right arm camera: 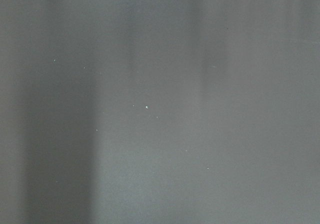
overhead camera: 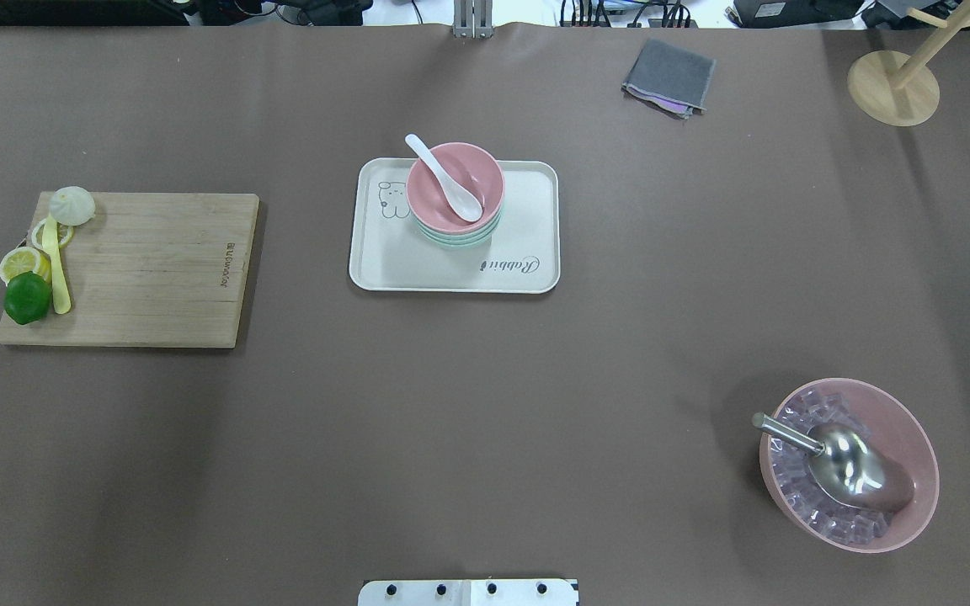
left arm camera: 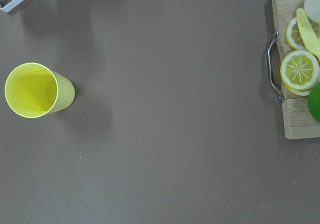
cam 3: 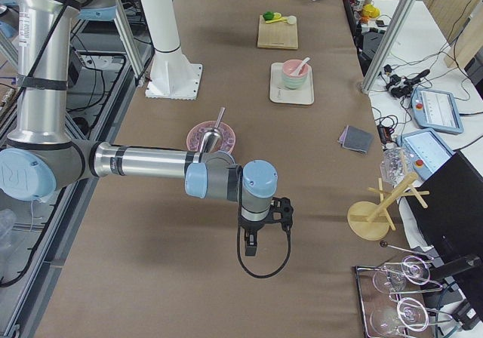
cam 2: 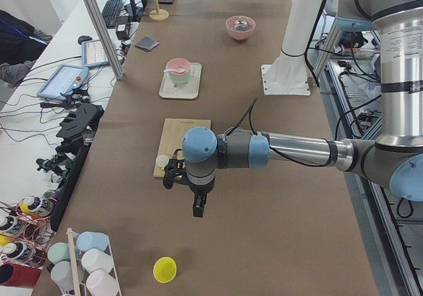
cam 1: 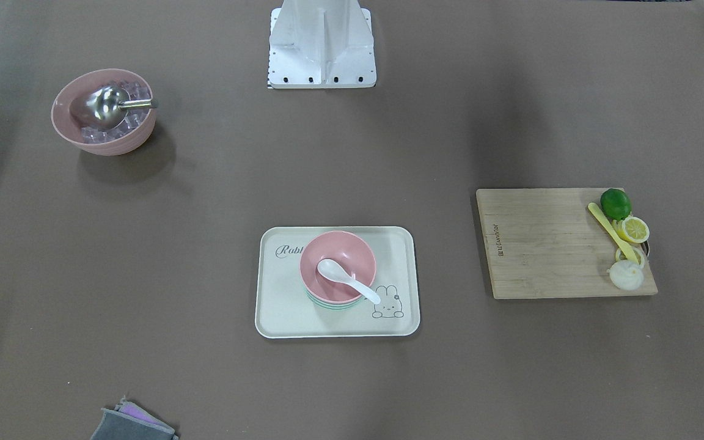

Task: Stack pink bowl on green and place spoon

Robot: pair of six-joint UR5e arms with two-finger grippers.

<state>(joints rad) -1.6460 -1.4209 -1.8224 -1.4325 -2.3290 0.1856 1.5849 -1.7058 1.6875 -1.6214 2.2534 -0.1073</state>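
**Both grippers parked at the table ends; stack and spoon judged set**

The left gripper (cam 2: 197,209) is hung fingers-down over bare table, between the yellow cup (left arm camera: 32,90) and the end of the cutting board (overhead camera: 157,269). The right gripper (cam 3: 250,244) is hung likewise at the opposite end, beyond the large pink bowl of ice (overhead camera: 914,438). Both are shown only in the side views, so it cannot be told whether the fingers are wide or narrow. Nothing is seen held.

Taken on the overhead view, the tray (overhead camera: 527,210) is found at roughly 3 o'clock from the left gripper and at 9 to 10 o'clock from the right. Both are well apart from it, and neither arm can be called clearly nearer.

On the tray the pink bowl (overhead camera: 478,172) is nested upright on the green bowl (overhead camera: 458,243). The spoon (overhead camera: 443,177) is laid in the pink bowl. Its long axis is run from 10 o'clock, where the handle overhangs the rim, to 4 o'clock, where the scoop end rests inside.

The task is judged complete, so no further grasp seems called for. The brown table surface between each gripper and the tray is flat. On the left side the cutting board lies in the path.
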